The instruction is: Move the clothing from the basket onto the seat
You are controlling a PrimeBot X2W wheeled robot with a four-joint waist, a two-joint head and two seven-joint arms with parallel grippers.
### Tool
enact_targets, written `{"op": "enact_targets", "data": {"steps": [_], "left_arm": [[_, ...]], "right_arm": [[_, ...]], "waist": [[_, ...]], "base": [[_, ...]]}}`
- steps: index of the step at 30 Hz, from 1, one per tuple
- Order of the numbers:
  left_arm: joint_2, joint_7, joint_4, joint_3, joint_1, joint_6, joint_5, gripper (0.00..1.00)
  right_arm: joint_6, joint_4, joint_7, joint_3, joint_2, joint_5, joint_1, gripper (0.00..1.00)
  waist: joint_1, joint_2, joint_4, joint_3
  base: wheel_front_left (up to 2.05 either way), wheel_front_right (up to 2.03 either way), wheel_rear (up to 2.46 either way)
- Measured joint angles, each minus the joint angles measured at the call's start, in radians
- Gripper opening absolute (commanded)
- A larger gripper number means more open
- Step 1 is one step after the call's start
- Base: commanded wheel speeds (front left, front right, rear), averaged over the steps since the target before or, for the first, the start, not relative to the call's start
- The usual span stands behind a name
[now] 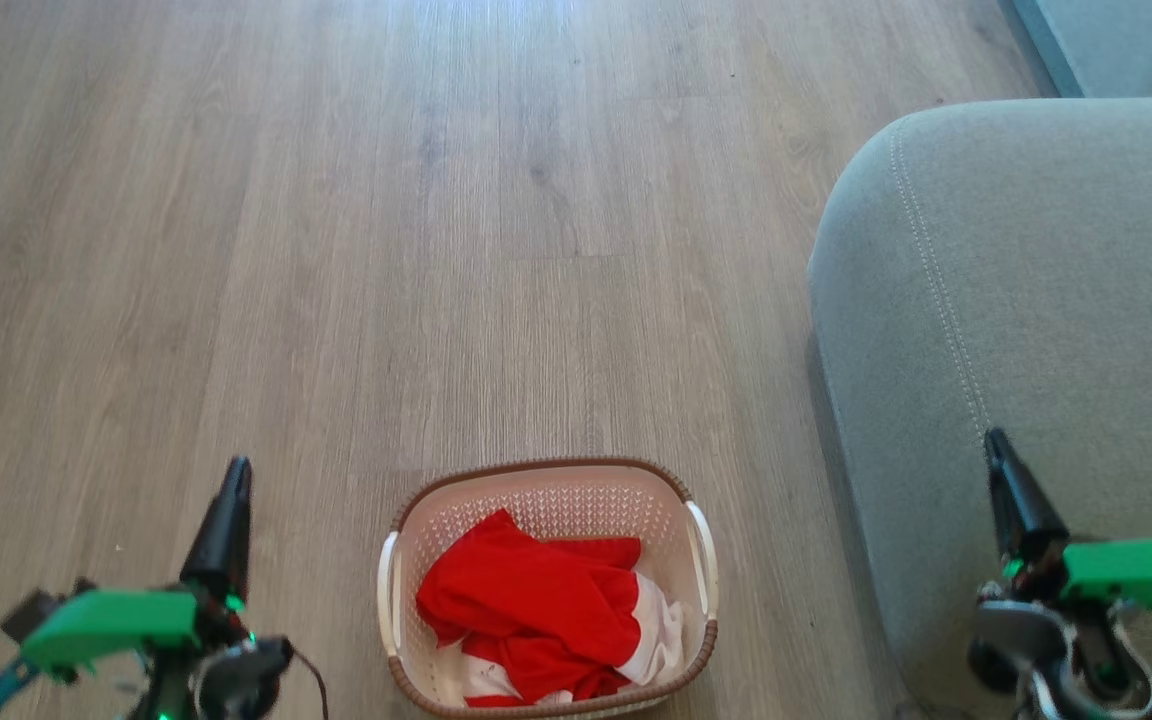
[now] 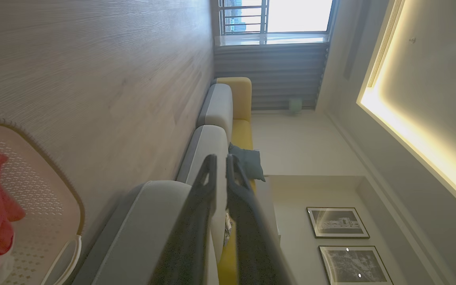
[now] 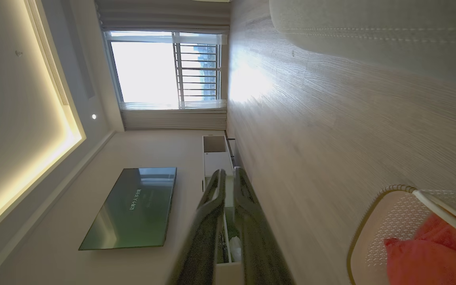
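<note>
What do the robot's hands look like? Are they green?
The left end effector and right end effector each have long, dark, tapering fingers on a bright green block. A thin black cable curls beside the left one.

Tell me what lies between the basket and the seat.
A bare strip of wooden floor, seen in the head view between the basket and the seat.

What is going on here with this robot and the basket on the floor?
A robot with two arms faces a small basket that stands on the wooden floor. Red and white clothing lies in the basket, and no gripper touches it. The left gripper is at the basket's left, and the right gripper is at its right, in front of the grey-green seat. Both are shut and hold nothing. The move to the seat is not yet begun.
</note>
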Motion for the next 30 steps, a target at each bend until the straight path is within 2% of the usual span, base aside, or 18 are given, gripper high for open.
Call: {"op": "enact_targets", "data": {"steps": [6, 15, 30], "left_arm": [[-0.007, -0.003, 0.066, -0.003, 0.062, 0.001, 0.0, 1.0], [-0.007, -0.029, 0.059, 0.001, 0.058, 0.001, 0.022, 1.0], [-0.007, -0.073, 0.026, 0.03, 0.051, 0.001, 0.122, 1.0]], "right_arm": [[0.0, 0.071, -0.002, 0.006, 0.011, 0.0, 0.049, 1.0], [0.0, 0.062, -0.028, 0.006, 0.011, -0.027, 0.045, 1.0], [0.0, 0.051, -0.068, -0.005, 0.011, -0.155, 0.037, 1.0]], "waist": [[0.0, 0.0, 0.0, 0.001], [0.0, 0.0, -0.002, 0.001], [0.0, 0.0, -0.002, -0.003]], "base": [[0.0, 0.0, 0.0], [0.0, 0.0, 0.0], [0.0, 0.0, 0.0]]}}
